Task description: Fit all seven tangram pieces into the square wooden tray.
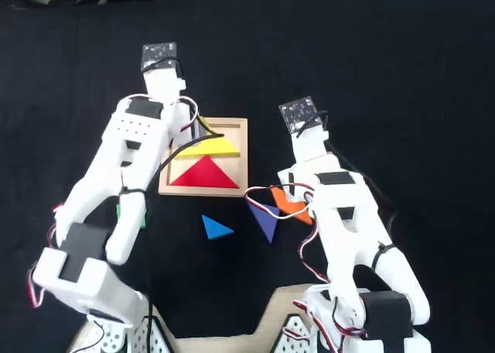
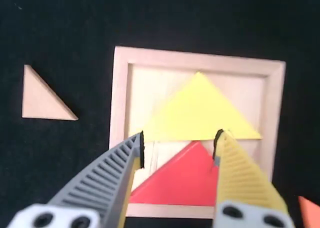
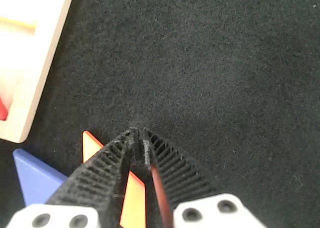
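Tangram pieces are split between tray and bench. The yellow triangle point(image 2: 200, 110) and red triangle point(image 2: 185, 180) lie in the square wooden tray point(image 2: 120, 113), the red one's tip touching the yellow one's long edge. The orange piece point(image 1: 288, 200), purple triangle point(image 1: 265, 220), small blue triangle point(image 1: 215, 227) and a bare wood triangle point(image 2: 44, 98) lie on the black bench point(image 1: 387, 59). The left gripper point(image 2: 178, 143) hangs over the yellow triangle with fingers spread and empty. The right gripper point(image 3: 137, 135) has fingers pressed together above the orange piece; whether they touch it I cannot tell. The yellow triangle probably needs turning so its long edge lies flush against a side wall. As it sits, only narrow wedges of tray floor remain beside it. Loose pieces crowd between the arms, while the bench beyond the tray offers room.
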